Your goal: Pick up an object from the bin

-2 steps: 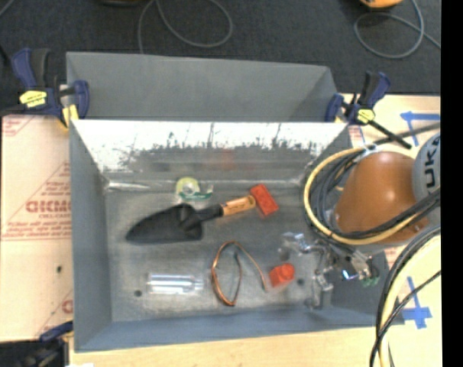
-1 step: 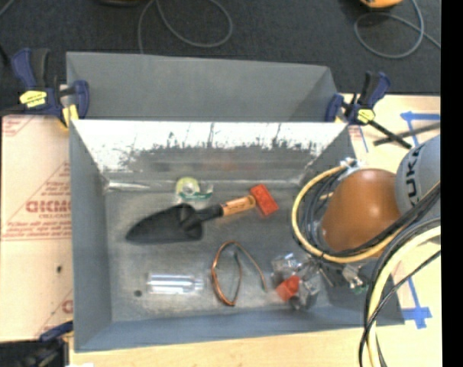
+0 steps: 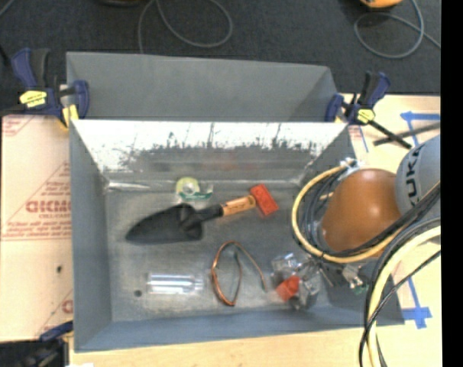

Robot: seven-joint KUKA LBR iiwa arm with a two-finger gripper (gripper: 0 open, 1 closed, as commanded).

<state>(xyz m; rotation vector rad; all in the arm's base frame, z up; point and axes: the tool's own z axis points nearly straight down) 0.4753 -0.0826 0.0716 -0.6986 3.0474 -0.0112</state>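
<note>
A small red thing (image 3: 287, 287) is lying near the front right corner of the bin (image 3: 90, 228), in front and to the left of the gripper (image 3: 296, 278). Whether the gripper is clenched or released cannot be told. Just left of it a brown loop (image 3: 230, 275) is lying, a clear tube (image 3: 173, 284) is resting farther left, and a trowel (image 3: 164, 225) is lying behind them.
</note>
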